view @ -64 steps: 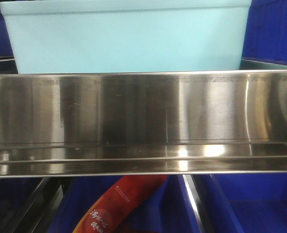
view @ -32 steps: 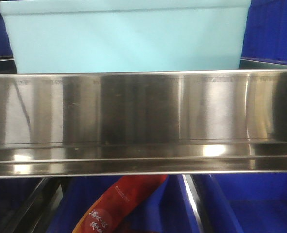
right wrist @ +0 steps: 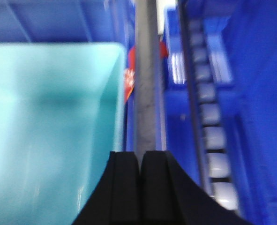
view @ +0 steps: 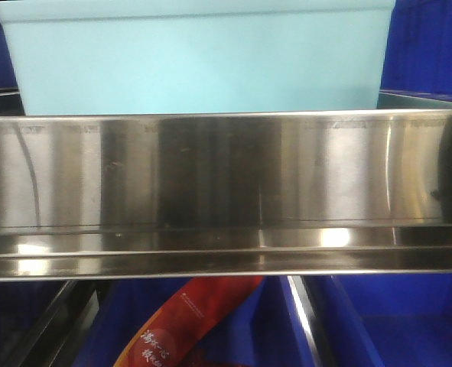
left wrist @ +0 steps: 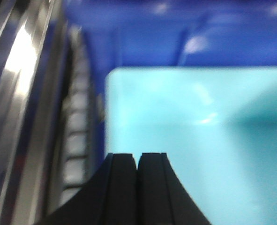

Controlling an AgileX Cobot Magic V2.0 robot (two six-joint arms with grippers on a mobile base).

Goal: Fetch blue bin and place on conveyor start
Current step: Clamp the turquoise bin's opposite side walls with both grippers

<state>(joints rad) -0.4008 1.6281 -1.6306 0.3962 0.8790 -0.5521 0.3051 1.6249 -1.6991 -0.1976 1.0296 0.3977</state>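
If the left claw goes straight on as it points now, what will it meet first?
Probably the blue bin: the shut left claw points at its surface near one edge. The picture is blurred, so depth is unclear.

We have the front camera close and level against the steel shelf rail (view: 226,191), which fills mid-frame; the blue bin (view: 199,61) shows only as a wall above it. From the left wrist we look past the left gripper (left wrist: 138,157) down onto the bin's left end, very near and blurred. From the right wrist, past the right gripper (right wrist: 141,154), we see its right end. All three views share the bin.
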